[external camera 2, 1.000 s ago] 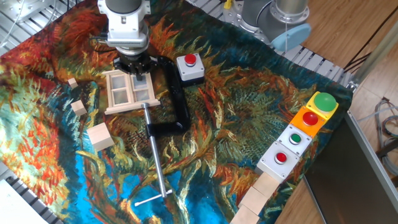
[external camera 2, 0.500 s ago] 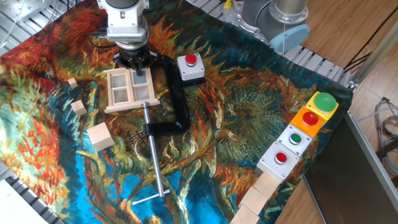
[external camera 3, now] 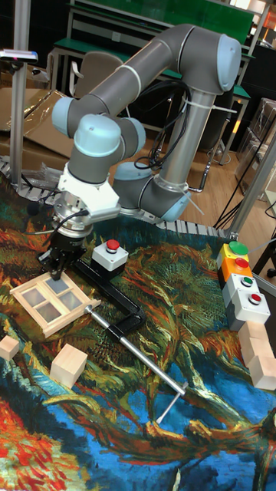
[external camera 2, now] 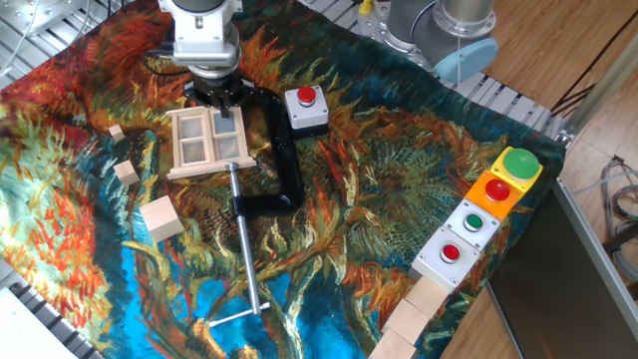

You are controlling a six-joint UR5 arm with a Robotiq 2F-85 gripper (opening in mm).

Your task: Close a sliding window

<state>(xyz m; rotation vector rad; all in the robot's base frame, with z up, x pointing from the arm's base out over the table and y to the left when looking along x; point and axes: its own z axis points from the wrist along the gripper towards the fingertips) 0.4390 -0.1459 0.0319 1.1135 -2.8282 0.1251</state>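
Observation:
The sliding window [external camera 2: 207,145] is a small pale wooden frame with four panes, lying flat on the patterned cloth at the upper left. It also shows in the tall fixed view as the window [external camera 3: 50,301]. My gripper [external camera 2: 221,110] comes down from above onto the far edge of the right panes, and the arm hides that edge. In the tall fixed view the gripper [external camera 3: 57,273] narrows to one dark tip with its fingers together, touching the frame's far side. Nothing is held between the fingers.
A black clamp [external camera 2: 282,165] with a long metal bar [external camera 2: 246,249] holds the window's right side. A grey box with a red button [external camera 2: 305,108] stands just right of the gripper. Wooden cubes [external camera 2: 161,219] lie to the left. More button boxes [external camera 2: 477,224] line the right edge.
The gripper has drawn back slightly toward the far edge. The window, the clamp and the bar have shifted a little up and left with it.

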